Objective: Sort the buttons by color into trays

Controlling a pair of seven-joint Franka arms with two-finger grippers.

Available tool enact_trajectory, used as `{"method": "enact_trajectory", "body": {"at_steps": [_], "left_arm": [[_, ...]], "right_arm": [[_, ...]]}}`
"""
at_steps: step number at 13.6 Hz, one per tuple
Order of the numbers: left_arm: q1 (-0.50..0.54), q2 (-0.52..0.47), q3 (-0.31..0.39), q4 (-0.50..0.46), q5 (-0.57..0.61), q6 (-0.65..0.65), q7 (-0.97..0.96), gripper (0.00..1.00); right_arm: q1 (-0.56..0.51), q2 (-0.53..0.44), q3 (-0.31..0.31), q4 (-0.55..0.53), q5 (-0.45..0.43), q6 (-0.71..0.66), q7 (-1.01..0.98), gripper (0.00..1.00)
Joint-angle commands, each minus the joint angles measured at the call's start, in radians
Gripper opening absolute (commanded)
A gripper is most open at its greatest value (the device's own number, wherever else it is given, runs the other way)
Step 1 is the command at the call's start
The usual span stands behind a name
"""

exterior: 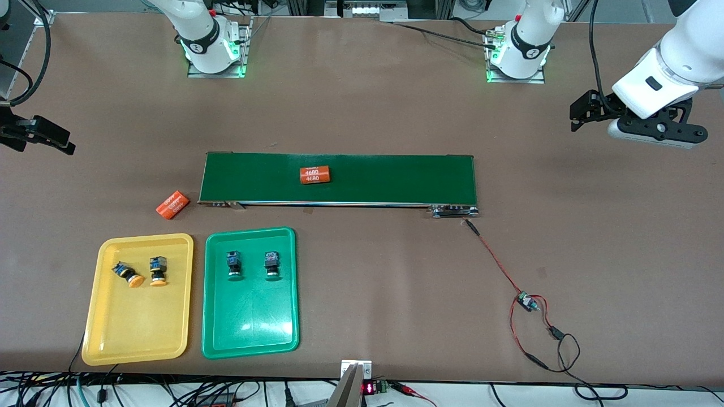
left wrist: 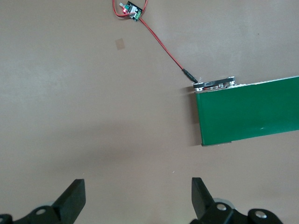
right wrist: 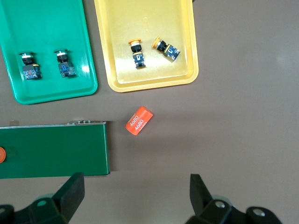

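Note:
Two buttons with yellow-orange caps point(exterior: 126, 274) point(exterior: 158, 270) lie in the yellow tray point(exterior: 136, 328). Two buttons with green caps point(exterior: 234, 264) point(exterior: 272, 264) lie in the green tray point(exterior: 249, 322) beside it. The right wrist view shows the yellow tray point(right wrist: 140, 18), the green tray point(right wrist: 51, 28) and the buttons in them. My right gripper point(exterior: 56, 138) point(right wrist: 135, 182) hangs open and holds nothing over bare table at the right arm's end. My left gripper point(exterior: 591, 110) point(left wrist: 138, 186) is open and holds nothing over bare table at the left arm's end.
A long dark-green conveyor belt point(exterior: 384, 178) point(left wrist: 252, 112) point(right wrist: 51, 149) crosses the middle, farther from the front camera than the trays. One orange cylinder point(exterior: 315, 174) lies on it, another point(exterior: 172, 204) point(right wrist: 139, 120) on the table off its end. A red wire leads to a small board point(exterior: 527, 301) point(left wrist: 132, 10).

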Motion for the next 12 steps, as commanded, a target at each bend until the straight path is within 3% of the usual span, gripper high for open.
{"method": "enact_trajectory", "body": {"at_steps": [1,12], "left_arm": [[0.011,0.016,-0.013,0.036,0.012,-0.029,-0.008,1.00],[0.010,0.026,-0.014,0.054,0.007,-0.046,-0.009,1.00]], "right_arm": [[0.002,-0.011,0.004,0.000,0.001,-0.022,-0.011,1.00],[0.008,-0.014,0.011,0.002,0.010,-0.021,-0.020,1.00]]}}
